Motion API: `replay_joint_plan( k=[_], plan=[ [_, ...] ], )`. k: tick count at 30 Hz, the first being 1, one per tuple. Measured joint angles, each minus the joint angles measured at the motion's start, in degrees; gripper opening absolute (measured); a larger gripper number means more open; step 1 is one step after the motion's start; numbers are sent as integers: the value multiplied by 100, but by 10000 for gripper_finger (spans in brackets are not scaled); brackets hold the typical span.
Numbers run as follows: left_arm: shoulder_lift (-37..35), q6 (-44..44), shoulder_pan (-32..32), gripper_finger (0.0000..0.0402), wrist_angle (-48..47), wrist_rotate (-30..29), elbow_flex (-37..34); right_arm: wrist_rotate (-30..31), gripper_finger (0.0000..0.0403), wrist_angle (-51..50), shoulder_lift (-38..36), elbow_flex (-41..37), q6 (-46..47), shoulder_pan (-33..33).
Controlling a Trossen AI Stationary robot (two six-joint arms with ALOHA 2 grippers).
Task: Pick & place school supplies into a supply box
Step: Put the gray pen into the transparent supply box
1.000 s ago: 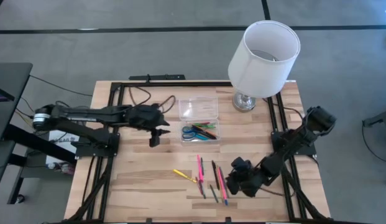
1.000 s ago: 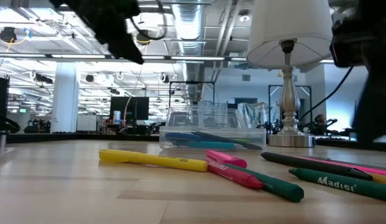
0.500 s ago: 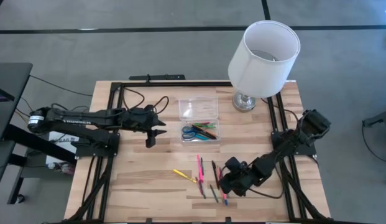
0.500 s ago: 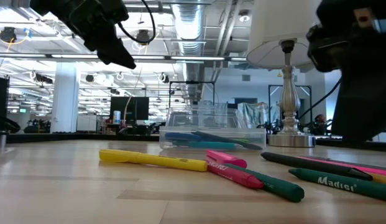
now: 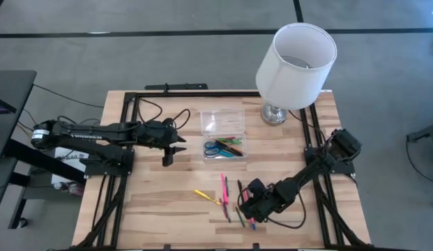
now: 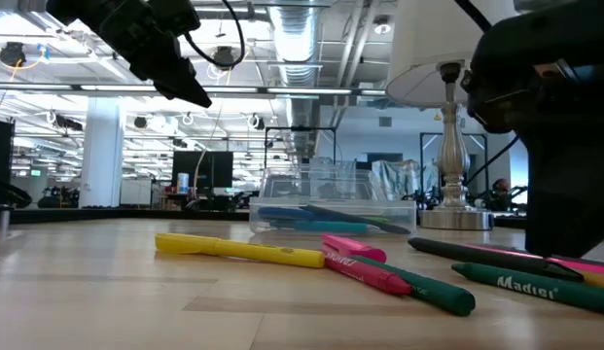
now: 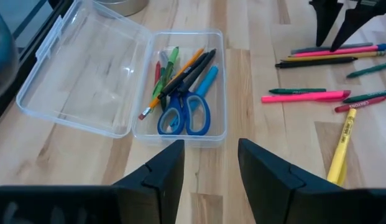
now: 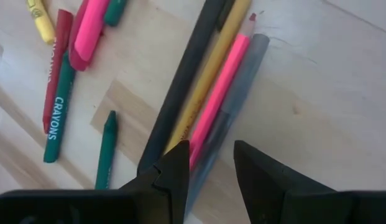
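The clear supply box [image 5: 224, 132] lies open near the table's middle, its lid [image 7: 81, 74] flat on the far side. Its base holds blue-handled scissors [image 7: 183, 115] and a few pens. Several loose pens and crayons [image 5: 233, 199] lie on the table nearer the front, among them a yellow one [image 5: 204, 196] and a pink one [image 6: 365, 262]. My left gripper [image 5: 167, 157] hovers open to the left of the box. My right gripper [image 8: 211, 168] is open, low over the loose pens, its fingers on either side of a pink pencil [image 8: 220, 99] and a grey pen [image 8: 242, 87].
A large white lampshade [image 5: 296, 56] on a chrome base [image 5: 275, 113] stands at the far right, just beyond the box. Black frame rails [image 5: 125, 139] run along both table sides. Bare wood [image 5: 153, 202] lies to the left of the loose pens.
My right gripper has moved toward the table's left and down, from beside the loose pens to right over them. My left gripper drew back a little toward the left edge, away from the box, then stayed still.
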Motion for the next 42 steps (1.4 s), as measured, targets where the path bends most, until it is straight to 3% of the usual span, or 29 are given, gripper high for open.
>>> replay_joint_plan(
  k=[27,42],
  plan=[
    [2,244,2,146,3,-11,0,-183,118,-52,-22,7,144,47],
    [2,350,9,146,7,-22,0,-686,118,-352,-42,24,363,90]
  ],
)
